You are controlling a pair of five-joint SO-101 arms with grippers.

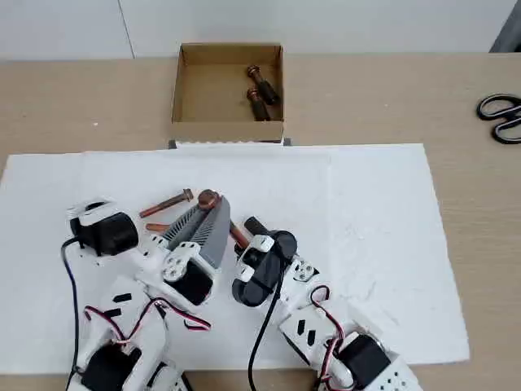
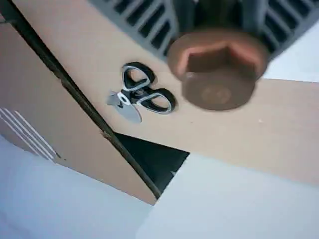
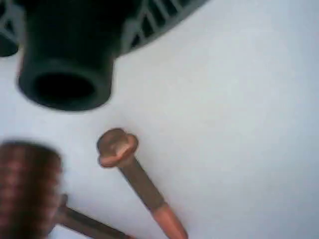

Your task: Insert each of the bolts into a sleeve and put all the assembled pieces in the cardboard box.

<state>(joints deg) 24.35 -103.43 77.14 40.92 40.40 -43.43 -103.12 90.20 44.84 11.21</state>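
My left gripper (image 1: 208, 205) is shut on a copper bolt (image 1: 209, 198), whose hex head (image 2: 217, 64) sits between the grey fingers (image 2: 139, 17). Its threaded end (image 3: 27, 186) lies close beside the black sleeve (image 3: 65, 74). My right gripper (image 1: 262, 236) is shut on that sleeve (image 1: 253, 225), and the open bore faces the camera in the right wrist view. Two loose bolts (image 1: 167, 203) (image 1: 157, 227) lie on the white paper left of the grippers; both of them (image 3: 134, 174) lie well to the left of the sleeve. The cardboard box (image 1: 189, 90) at the back holds two assembled pieces (image 1: 262, 91).
White paper (image 1: 366, 212) covers the front of the wooden table. Scissors (image 1: 501, 116) lie at the far right edge, seen also as scissors (image 2: 142, 94) in the left wrist view. Both arms' bodies and cables crowd the near edge.
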